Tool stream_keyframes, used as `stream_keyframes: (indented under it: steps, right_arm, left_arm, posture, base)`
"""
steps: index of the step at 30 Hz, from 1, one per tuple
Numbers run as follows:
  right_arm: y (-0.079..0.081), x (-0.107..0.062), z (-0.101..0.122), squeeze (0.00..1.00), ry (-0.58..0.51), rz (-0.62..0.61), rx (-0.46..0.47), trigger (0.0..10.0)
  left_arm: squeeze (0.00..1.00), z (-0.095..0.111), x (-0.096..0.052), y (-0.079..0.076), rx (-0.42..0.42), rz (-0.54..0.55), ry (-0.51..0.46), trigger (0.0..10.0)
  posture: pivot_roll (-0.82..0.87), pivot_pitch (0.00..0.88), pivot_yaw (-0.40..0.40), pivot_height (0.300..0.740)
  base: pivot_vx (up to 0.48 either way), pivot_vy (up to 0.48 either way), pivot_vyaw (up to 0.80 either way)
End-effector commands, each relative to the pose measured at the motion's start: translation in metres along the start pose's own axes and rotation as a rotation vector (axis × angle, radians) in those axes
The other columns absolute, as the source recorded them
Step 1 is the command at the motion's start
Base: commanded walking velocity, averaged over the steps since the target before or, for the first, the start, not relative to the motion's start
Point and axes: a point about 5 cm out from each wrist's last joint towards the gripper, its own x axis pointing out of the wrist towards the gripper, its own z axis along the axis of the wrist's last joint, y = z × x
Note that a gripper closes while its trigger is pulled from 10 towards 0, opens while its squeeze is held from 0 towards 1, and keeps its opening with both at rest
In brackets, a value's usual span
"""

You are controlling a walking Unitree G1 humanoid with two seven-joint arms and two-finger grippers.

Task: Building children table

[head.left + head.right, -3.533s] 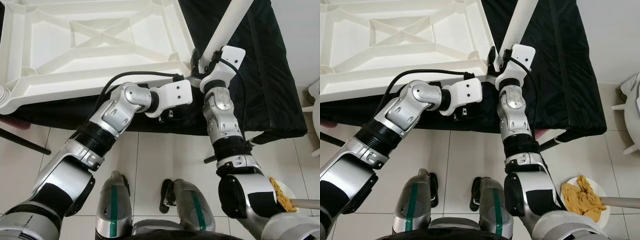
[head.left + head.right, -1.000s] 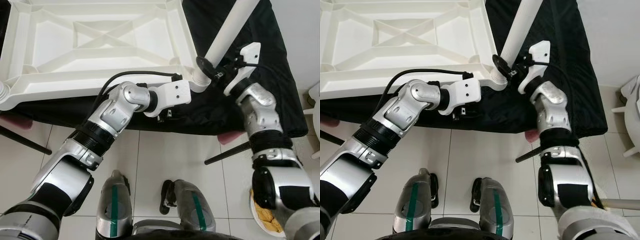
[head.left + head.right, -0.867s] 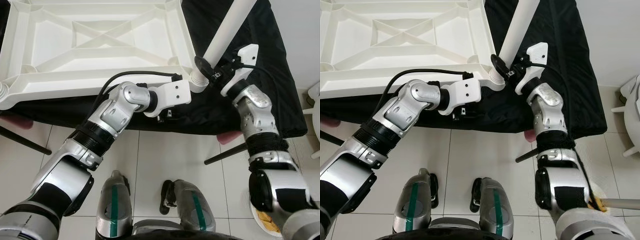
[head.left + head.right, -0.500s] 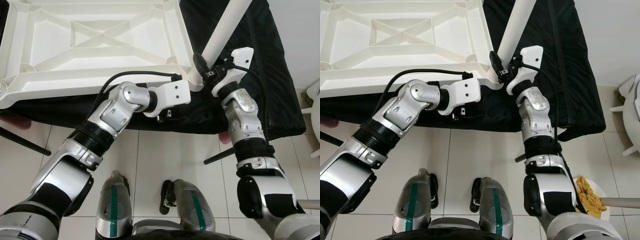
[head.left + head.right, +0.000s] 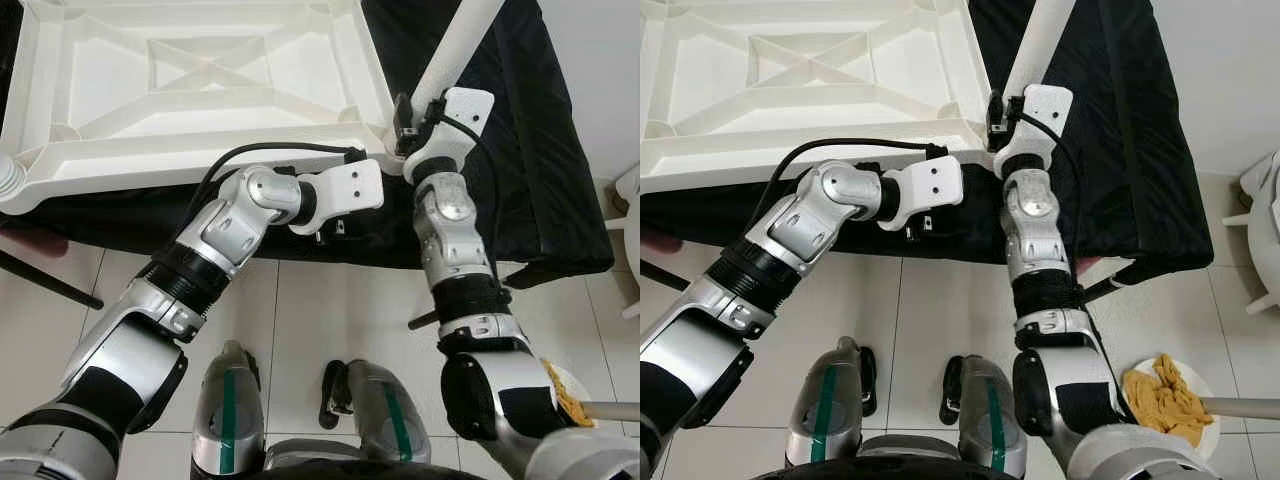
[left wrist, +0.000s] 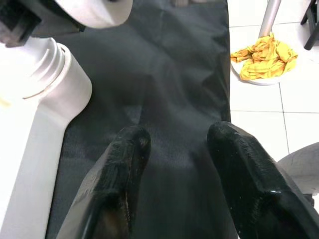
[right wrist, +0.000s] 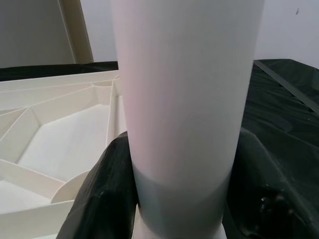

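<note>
One white table leg (image 5: 455, 40) stands tilted in the near right corner of the upturned white tabletop (image 5: 200, 90), which lies on a black cloth (image 5: 1120, 130). The right gripper (image 7: 172, 199) clamps that leg; the left gripper (image 6: 182, 164), fingers apart, hovers beside the corner. No writing is legible.

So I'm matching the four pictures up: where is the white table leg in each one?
Left eye view: white table leg, top right, rising from the tabletop corner.
Right eye view: upper middle, above the right tool.
Left wrist view: its base at the left.
Right wrist view: centre, close up.
Shared landmark: black cloth.
</note>
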Motion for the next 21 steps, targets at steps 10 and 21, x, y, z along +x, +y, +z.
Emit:
stream_keyframes:
  steps: [10, 21]
  right_arm:
    - [-0.015, -0.005, -0.008, 1.00, 0.039, -0.067, -0.004, 10.0]
    - [-0.004, -0.004, -0.002, 0.00, 0.016, 0.049, 0.010, 10.0]
  left_arm:
    - [0.00, 0.000, 0.000, -0.004, -0.009, -0.029, -0.003, 10.0]
    - [0.00, 0.009, -0.008, 0.003, -0.048, 0.021, -0.083, 10.0]
  posture:
    - [0.04, 0.063, -0.074, 0.740]
    - [0.04, 0.067, -0.071, 0.740]
  base:
    - [0.000, 0.000, 0.00]
    - [0.000, 0.000, 0.00]
